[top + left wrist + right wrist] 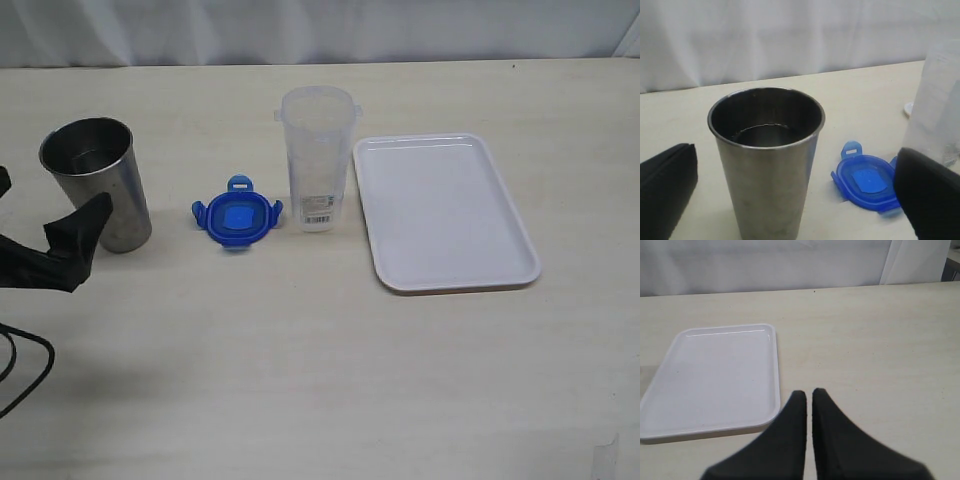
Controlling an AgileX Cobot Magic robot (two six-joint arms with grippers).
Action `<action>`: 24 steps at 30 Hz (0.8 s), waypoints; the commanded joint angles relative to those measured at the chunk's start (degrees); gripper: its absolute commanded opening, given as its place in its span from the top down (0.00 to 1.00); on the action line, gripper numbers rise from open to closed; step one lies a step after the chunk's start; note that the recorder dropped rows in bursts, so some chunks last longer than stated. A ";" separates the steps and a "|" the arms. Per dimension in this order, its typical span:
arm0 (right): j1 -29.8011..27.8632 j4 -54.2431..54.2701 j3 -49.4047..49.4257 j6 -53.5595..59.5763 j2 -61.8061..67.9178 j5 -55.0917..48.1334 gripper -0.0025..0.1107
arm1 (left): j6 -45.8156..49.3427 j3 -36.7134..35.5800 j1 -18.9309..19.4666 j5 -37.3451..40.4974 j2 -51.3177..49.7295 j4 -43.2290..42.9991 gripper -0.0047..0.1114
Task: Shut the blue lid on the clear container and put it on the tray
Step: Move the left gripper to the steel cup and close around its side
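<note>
The blue lid (pixel 237 216) lies flat on the table, just left of the clear container (pixel 317 160). The container stands upright and uncovered, its barcode sticker near the base. The white tray (pixel 444 211) lies right of the container, with nothing on it. My left gripper (pixel 795 154) is open wide at the table's left edge, one finger (pixel 84 224) showing beside the steel cup. From the left wrist, the lid (pixel 867 181) and container (pixel 939 107) lie beyond its fingers. My right gripper (pixel 809 393) is shut on nothing, beside the tray's (pixel 715 380) near corner, and does not show in the exterior view.
A steel cup (pixel 95 180) stands upright at the left, directly ahead of my open left fingers and filling the left wrist view (pixel 767 160). A black cable (pixel 25 370) loops at the lower left. A white curtain closes the back.
</note>
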State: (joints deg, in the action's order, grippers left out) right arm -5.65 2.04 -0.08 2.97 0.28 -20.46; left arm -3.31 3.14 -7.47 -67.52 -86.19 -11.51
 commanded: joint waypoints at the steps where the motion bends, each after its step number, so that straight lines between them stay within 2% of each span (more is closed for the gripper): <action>1: -0.16 0.14 0.08 0.33 -0.28 0.60 0.94 | 1.85 0.33 -0.20 -2.45 -4.39 0.12 0.08; 24: -0.16 0.14 0.08 0.33 -0.28 0.60 0.94 | 3.31 7.49 -0.20 -2.45 -19.85 1.76 0.08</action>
State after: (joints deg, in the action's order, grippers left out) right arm -5.65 2.04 -0.08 2.97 0.28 -20.46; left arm 0.00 9.38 -7.47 -69.15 -104.80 -10.69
